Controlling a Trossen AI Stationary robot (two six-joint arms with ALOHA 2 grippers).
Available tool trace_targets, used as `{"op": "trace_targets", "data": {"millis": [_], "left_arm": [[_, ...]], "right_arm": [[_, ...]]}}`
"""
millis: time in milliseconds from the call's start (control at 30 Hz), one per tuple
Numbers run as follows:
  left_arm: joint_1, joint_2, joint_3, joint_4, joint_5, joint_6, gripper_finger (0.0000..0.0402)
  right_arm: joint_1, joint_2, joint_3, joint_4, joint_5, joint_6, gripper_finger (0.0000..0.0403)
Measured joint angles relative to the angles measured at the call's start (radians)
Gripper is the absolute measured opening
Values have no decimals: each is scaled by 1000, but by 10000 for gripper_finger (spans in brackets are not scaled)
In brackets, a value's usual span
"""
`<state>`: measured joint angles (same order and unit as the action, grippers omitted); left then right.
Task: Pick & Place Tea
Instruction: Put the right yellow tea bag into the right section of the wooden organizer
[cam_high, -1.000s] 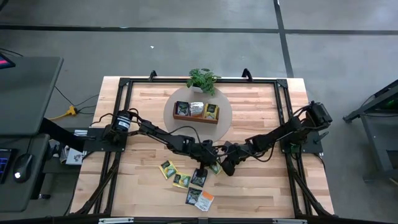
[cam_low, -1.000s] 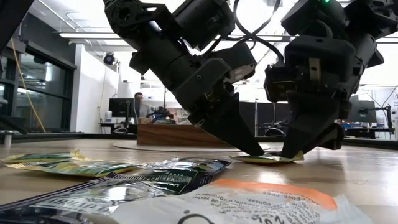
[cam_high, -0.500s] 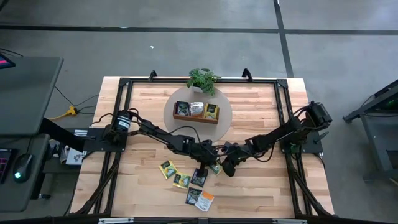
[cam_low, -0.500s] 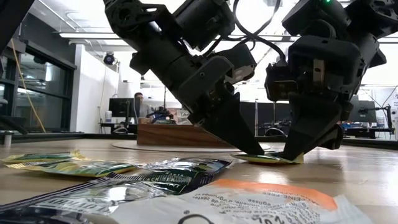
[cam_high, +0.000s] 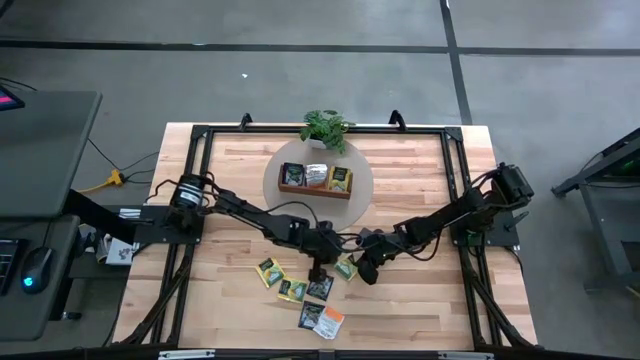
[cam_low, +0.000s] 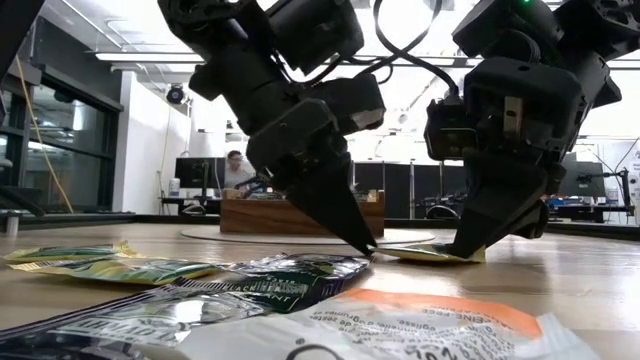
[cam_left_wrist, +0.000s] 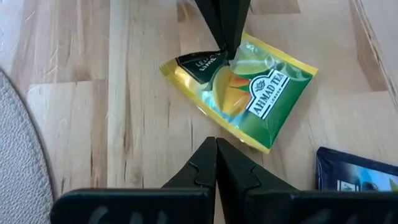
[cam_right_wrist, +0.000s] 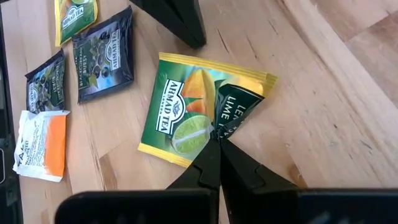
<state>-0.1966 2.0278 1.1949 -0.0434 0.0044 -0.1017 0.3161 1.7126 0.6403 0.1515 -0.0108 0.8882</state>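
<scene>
the right gripper (cam_right_wrist: 214, 138) pinched a flat green-and-yellow tea sachet (cam_right_wrist: 199, 112) on the wooden table (cam_high: 420, 170). just beside that sachet, the left gripper (cam_left_wrist: 216, 146) was closed and empty.

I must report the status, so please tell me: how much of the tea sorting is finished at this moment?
Done: the wooden tray already holds sachets in its three compartments. In hand: the right pincer is shut on the edge of the green lemon-lime sachet, which lies on the table; the left pincer is shut and empty beside it. Left: about five loose sachets lie near the front edge.
</scene>
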Motion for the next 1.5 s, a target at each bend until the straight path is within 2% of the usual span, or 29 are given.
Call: {"op": "trace_targets", "data": {"millis": [167,233,467,567,667,767,900,1067,1200,1333,1500], "left_arm": [[-2,-18,5,-101,-35,-41,1],[-16,-38,3,-168,-78,-74,1],[-83,-62,-16,-209,-272,-88,1],[-104,-97,-63,-205,-324,-109,1],[-107,-156,-151,-156,-326,-139,1],[-104,-235,-283,-10,-281,-165,1],[-105,-347,-474,271,-213,-187,1],[-107,-449,-697,593,-182,-267,1],[-112,-481,-878,902,-186,-317,1],[-111,-481,-1029,1206,-203,-346,1],[-111,-482,-1115,1348,-233,-351,1]], "right_arm": [[0,0,0,-6,11,-12,0],[0,0,0,-7,21,-27,0],[-4,-24,6,-55,72,-86,0],[-10,-46,49,-189,110,-126,0],[-21,-56,121,-368,174,-188,0],[-40,-54,224,-549,255,-268,0],[-73,-52,348,-729,377,-384,0],[-101,-53,478,-841,563,-567,0],[-135,-54,535,-817,678,-755,0],[-189,-54,542,-748,697,-914,0],[-278,-36,542,-707,706,-1057,0]]}}
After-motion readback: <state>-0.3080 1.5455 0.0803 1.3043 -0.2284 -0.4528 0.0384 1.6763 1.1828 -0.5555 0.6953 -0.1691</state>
